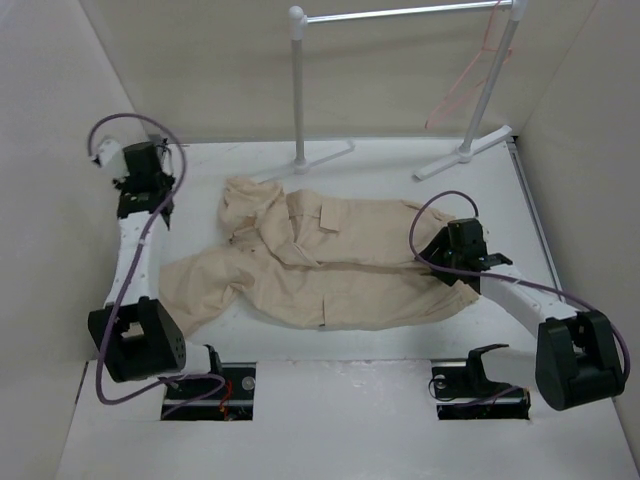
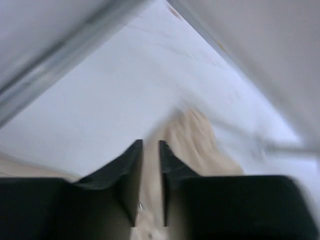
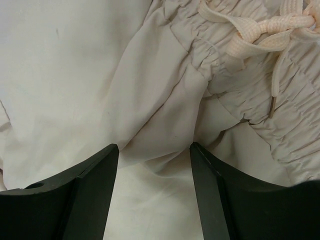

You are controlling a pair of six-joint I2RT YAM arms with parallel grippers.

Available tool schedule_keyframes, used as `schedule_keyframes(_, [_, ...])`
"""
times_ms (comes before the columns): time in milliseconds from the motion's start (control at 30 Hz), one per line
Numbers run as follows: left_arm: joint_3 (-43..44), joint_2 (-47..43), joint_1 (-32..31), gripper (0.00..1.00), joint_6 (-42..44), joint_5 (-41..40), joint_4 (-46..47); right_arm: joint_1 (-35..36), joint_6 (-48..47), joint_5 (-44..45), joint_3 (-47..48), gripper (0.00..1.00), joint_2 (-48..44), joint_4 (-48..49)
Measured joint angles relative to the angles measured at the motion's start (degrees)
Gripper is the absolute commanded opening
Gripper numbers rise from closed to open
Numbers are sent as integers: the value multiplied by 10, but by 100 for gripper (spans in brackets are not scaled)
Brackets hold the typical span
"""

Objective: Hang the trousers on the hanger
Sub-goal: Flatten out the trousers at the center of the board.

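Note:
The beige trousers lie spread across the middle of the table, waist to the right. The pink wire hanger hangs from the right end of the rack's rail at the back. My right gripper is down on the waist end. In the right wrist view it is open, with a fold of cloth between its fingers beside the gathered waistband and drawstring. My left gripper is at the far left, short of the leg ends. Its view is blurred: the jaws stand a narrow slit apart with beige cloth showing beyond.
A white tubular rack with a metal rail stands at the back, its feet on the table. Pale walls close in on the left, back and right. The arm bases sit in cut-outs at the near edge.

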Motion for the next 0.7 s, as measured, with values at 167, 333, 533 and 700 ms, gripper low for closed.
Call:
schedule_keyframes(167, [-2, 64, 189, 53, -68, 2, -24, 7, 0, -1, 0, 71, -25, -13])
schedule_keyframes(333, [-59, 35, 113, 53, -89, 17, -49, 10, -2, -3, 0, 71, -52, -17])
schedule_keyframes(533, [-173, 8, -137, 60, -139, 121, -38, 12, -7, -16, 0, 71, -54, -17])
schedule_keyframes(700, [-231, 12, -108, 63, -187, 138, -36, 37, -14, -28, 0, 71, -54, -14])
